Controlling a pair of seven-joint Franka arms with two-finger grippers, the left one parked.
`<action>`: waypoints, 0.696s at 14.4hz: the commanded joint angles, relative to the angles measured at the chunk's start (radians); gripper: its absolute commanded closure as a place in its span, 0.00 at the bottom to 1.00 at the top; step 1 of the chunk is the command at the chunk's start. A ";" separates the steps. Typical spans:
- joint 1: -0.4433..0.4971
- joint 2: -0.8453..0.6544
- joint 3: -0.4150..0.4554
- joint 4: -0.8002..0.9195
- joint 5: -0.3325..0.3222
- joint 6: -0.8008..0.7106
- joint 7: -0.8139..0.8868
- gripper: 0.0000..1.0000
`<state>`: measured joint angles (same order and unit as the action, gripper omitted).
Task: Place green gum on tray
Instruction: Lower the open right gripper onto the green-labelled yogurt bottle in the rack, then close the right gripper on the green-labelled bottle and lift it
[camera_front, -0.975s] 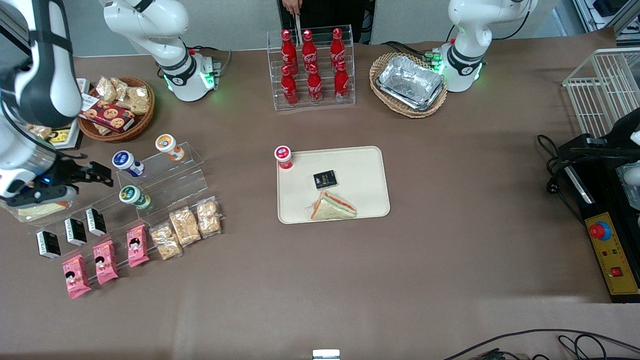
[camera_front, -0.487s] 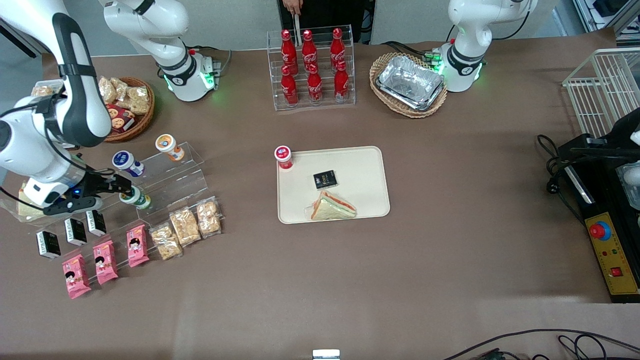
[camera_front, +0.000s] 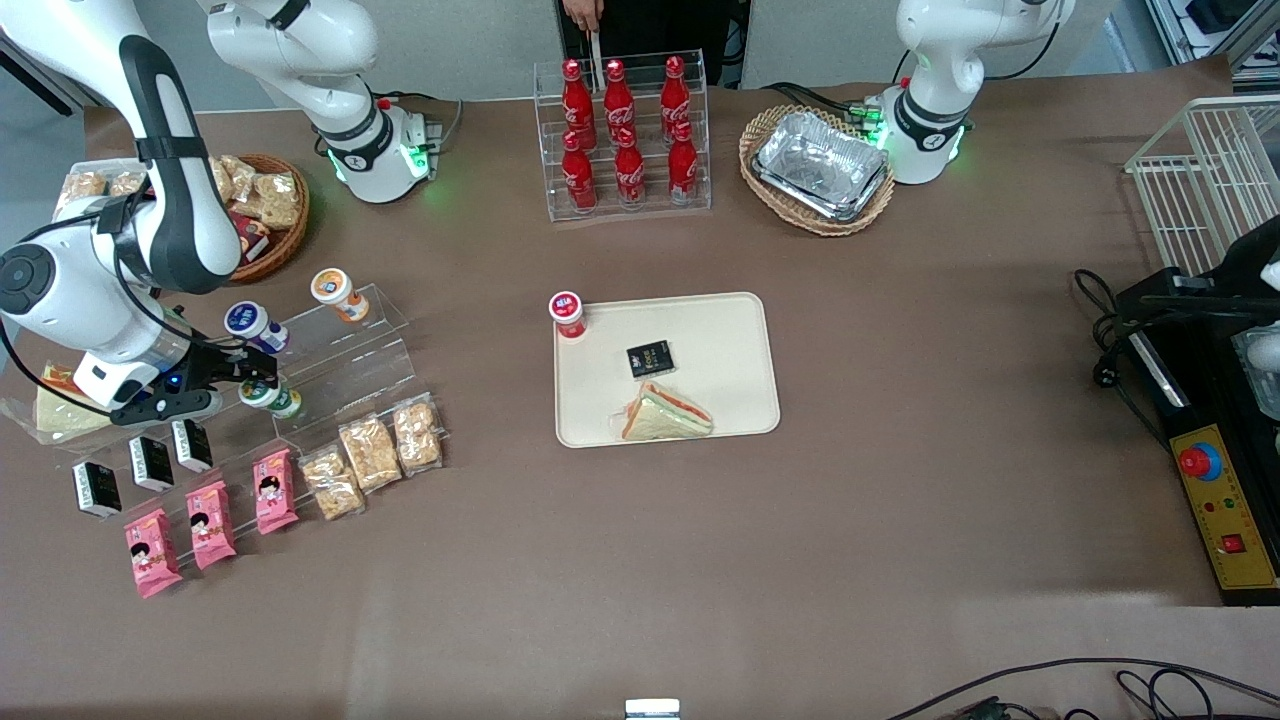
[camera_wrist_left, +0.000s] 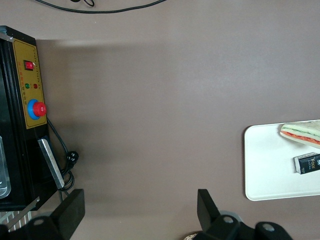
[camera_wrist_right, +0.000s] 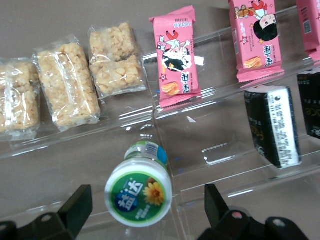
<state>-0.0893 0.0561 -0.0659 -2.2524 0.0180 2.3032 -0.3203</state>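
The black two-finger gripper (camera_wrist_right: 145, 212) is coming down wide open above the small white green-lidded gum bottle (camera_wrist_right: 139, 187) — not touching — well apart from the flat beige plastic tray (camera_front: 720, 330).

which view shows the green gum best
The right wrist view: the green gum shows large in it, lid and label plain, beneath the open end effector's fingers on the clear stand. The front view shows it small, partly covered by the end effector. The left wrist view misses it.
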 joint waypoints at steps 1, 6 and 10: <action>0.022 -0.012 0.003 -0.029 -0.006 0.033 0.053 0.00; 0.020 0.002 0.005 -0.058 -0.010 0.074 0.052 0.00; 0.020 0.014 0.003 -0.065 -0.018 0.097 0.052 0.04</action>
<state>-0.0688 0.0632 -0.0621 -2.3056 0.0170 2.3635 -0.2823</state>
